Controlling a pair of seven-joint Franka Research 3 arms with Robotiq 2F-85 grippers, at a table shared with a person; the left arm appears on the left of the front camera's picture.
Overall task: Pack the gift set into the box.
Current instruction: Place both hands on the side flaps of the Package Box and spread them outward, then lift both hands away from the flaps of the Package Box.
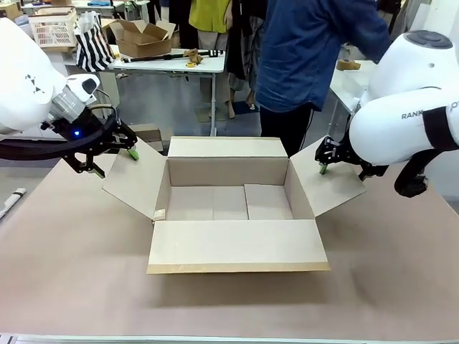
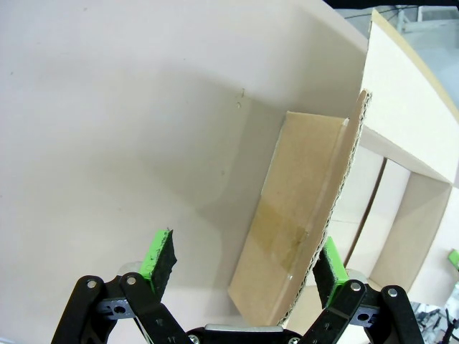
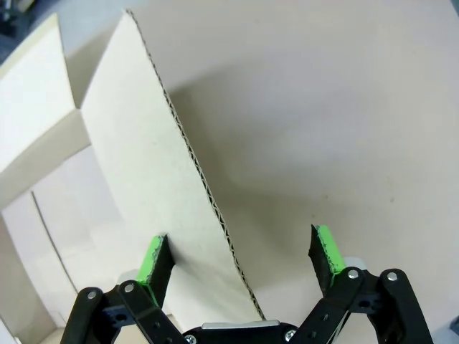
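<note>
A: What do we have from the front?

B: The box (image 1: 231, 204) sits in the middle of the table (image 1: 72, 279) with all four flaps out and its floor bare cardboard. Our left gripper (image 1: 115, 162) is at the outer edge of the box's left flap (image 1: 135, 179). Our right gripper (image 1: 341, 168) is at the outer edge of the right flap (image 1: 331, 188). A person (image 1: 308, 57) stands behind the box.

A: Why are we placed there?

B: We judge we're bracketing the side flaps to keep the box's mouth wide for packing, which hasn't begun.

A: And our left wrist?

B: The left gripper (image 2: 244, 254) is spread. The left flap (image 2: 301, 208) runs its corrugated edge between the fingers, just beside one pad (image 2: 328, 269). We cannot tell whether they touch.

A: Right wrist?

B: Much the same. The right gripper (image 3: 238, 252) is spread and straddles the right flap (image 3: 136, 172) at its edge, with neither pad pinching it.
</note>
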